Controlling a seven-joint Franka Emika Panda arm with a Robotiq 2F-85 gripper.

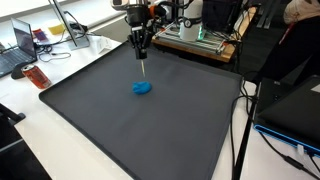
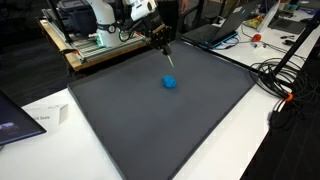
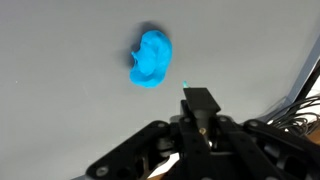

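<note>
A small bright blue lump [image 1: 142, 88] [image 2: 170, 82] [image 3: 151, 58] lies on a large dark grey mat [image 1: 110, 125] [image 2: 150, 125]. My gripper [image 1: 141, 45] [image 2: 163, 42] [image 3: 200, 125] hangs above the mat, just behind the lump. It is shut on a thin stick-like tool [image 1: 143, 65] [image 2: 168, 57] that points down toward the mat. In the wrist view the tool shows only as a small teal tip just right of the lump, beyond the black block of the closed fingertips. The tip stands close beside the lump; whether it touches the mat I cannot tell.
A white table [image 1: 40, 140] bears the mat. Laptops [image 1: 18, 55] [image 2: 12, 118] sit near its edges, and an orange item [image 1: 37, 76] lies beside one. Cables [image 2: 285, 75] run along one side. A frame with equipment [image 1: 200, 40] [image 2: 90, 40] stands behind the arm.
</note>
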